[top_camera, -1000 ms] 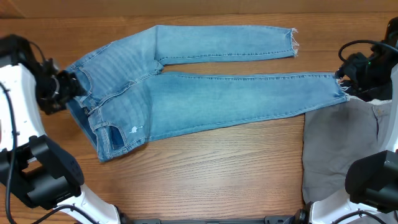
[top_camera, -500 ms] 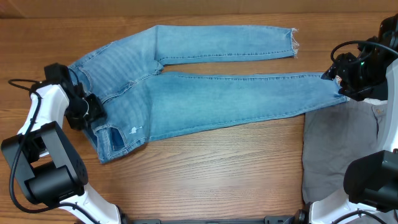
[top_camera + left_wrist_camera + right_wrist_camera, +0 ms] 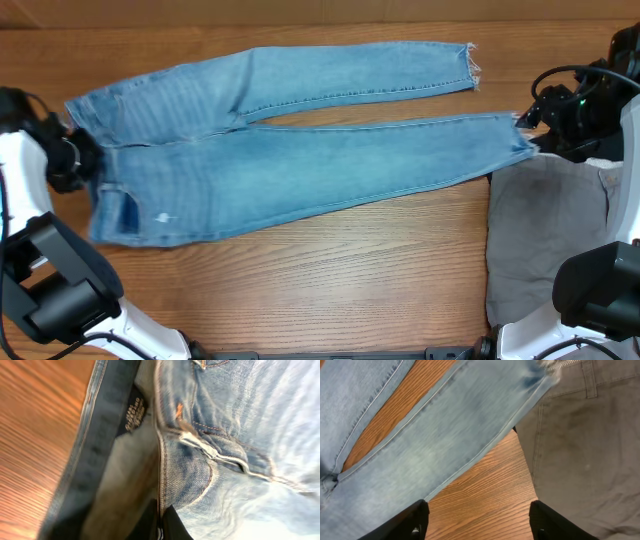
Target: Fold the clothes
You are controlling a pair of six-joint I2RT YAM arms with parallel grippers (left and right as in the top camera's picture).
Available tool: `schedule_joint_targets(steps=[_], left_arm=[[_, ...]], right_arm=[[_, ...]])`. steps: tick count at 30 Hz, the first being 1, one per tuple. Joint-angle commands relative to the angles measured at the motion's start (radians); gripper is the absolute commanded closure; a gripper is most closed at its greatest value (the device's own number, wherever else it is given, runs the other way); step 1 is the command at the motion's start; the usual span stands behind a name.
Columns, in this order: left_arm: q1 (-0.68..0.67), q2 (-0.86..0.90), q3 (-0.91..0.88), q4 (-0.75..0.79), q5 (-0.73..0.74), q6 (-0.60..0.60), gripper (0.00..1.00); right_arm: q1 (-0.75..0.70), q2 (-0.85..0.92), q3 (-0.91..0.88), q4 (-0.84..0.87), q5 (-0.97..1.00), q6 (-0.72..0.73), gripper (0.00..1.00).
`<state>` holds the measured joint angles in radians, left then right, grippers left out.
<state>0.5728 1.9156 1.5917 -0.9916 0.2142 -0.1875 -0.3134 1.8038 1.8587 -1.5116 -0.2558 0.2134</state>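
Observation:
The light blue jeans (image 3: 300, 160) lie flat across the wooden table, waist to the left and both frayed hems to the right. At the table's left edge my left gripper (image 3: 90, 168) is shut on the waistband. The left wrist view shows the black fingertips (image 3: 172, 522) pinched on the waistband's edge, by the label inside the jeans (image 3: 240, 435). My right gripper (image 3: 535, 128) hovers open by the lower leg's hem. In its own view the right gripper (image 3: 482, 522) holds nothing. Bare wood lies between the jeans leg (image 3: 445, 435) and the grey trousers (image 3: 585, 450).
Grey trousers (image 3: 545, 240) lie at the right front of the table, touching the jeans' lower hem. Both arm bases (image 3: 60, 290) stand at the front corners. Bare wood (image 3: 340, 270) runs along the front.
My left gripper closed on the waistband and pulled the jeans left, which straightened the hips and drew the lower hem leftward. The right gripper stayed by the hem.

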Motion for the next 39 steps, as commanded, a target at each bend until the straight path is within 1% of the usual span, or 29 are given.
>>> schedule_joint_targets(steps=[1, 2, 3, 5, 6, 7, 9, 10, 11, 14, 18, 19, 22, 25, 29, 31, 32, 34, 37, 39], left_arm=[[0.0, -0.006, 0.038, -0.018, 0.024, 0.012, 0.85], [-0.003, -0.006, 0.036, -0.033, 0.001, 0.012, 0.82], [-0.004, -0.006, 0.031, -0.06, -0.076, 0.011, 0.69], [-0.004, -0.006, 0.028, -0.08, -0.179, -0.007, 0.36], [-0.002, -0.006, 0.028, -0.084, -0.193, -0.017, 0.32], [0.003, -0.006, 0.028, -0.086, -0.171, -0.03, 0.31], [0.004, -0.006, 0.028, -0.085, -0.095, -0.026, 0.32], [0.004, -0.006, 0.028, -0.085, -0.081, -0.023, 0.32], [0.001, -0.006, 0.027, -0.089, -0.038, 0.003, 0.32], [-0.02, -0.006, 0.014, -0.133, -0.014, 0.035, 0.35], [-0.063, -0.006, -0.053, -0.187, -0.023, 0.034, 0.39], [-0.072, -0.006, -0.081, -0.187, -0.032, 0.034, 0.4], [-0.089, -0.006, -0.178, -0.164, -0.101, 0.023, 0.4], [-0.084, -0.006, -0.268, -0.127, -0.179, -0.035, 0.4], [-0.061, -0.006, -0.349, -0.07, -0.283, -0.11, 0.41], [-0.045, -0.006, -0.378, -0.037, -0.329, -0.152, 0.48], [-0.027, -0.006, -0.409, 0.002, -0.375, -0.185, 0.59], [-0.005, -0.006, -0.433, 0.033, -0.426, -0.207, 0.76], [0.046, -0.006, -0.446, 0.058, -0.467, -0.241, 0.93], [0.101, -0.006, -0.439, 0.061, -0.468, -0.256, 0.95]], right_arm=[[0.0, -0.001, 0.013, -0.005, -0.004, -0.005, 0.3], [0.0, -0.001, 0.013, -0.007, -0.004, -0.005, 0.3], [0.0, -0.001, 0.012, -0.014, -0.004, -0.005, 0.27], [0.0, -0.001, 0.009, -0.017, -0.004, -0.005, 0.23], [0.0, -0.001, 0.007, -0.017, -0.004, -0.005, 0.22], [0.0, -0.001, -0.003, -0.015, -0.004, -0.005, 0.19], [0.0, -0.001, -0.034, -0.005, -0.004, -0.004, 0.18], [0.0, -0.001, -0.04, -0.002, -0.004, -0.001, 0.18], [0.0, -0.001, -0.075, 0.014, -0.004, 0.008, 0.18], [0.0, -0.001, -0.171, 0.072, -0.004, 0.03, 0.18], [-0.001, -0.001, -0.323, 0.178, -0.005, 0.077, 0.19], [-0.001, -0.001, -0.384, 0.224, -0.005, 0.102, 0.2], [-0.001, -0.001, -0.508, 0.342, -0.04, 0.13, 0.27], [-0.001, -0.001, -0.598, 0.426, -0.091, 0.127, 0.27], [-0.001, -0.001, -0.61, 0.434, -0.106, 0.116, 0.28], [-0.001, -0.001, -0.61, 0.433, -0.11, 0.093, 0.28], [-0.001, -0.001, -0.61, 0.428, -0.12, 0.074, 0.28], [-0.001, -0.001, -0.61, 0.42, -0.124, 0.066, 0.28], [-0.001, -0.001, -0.61, 0.415, -0.124, 0.067, 0.28], [-0.001, -0.001, -0.61, 0.412, -0.124, 0.067, 0.28]])
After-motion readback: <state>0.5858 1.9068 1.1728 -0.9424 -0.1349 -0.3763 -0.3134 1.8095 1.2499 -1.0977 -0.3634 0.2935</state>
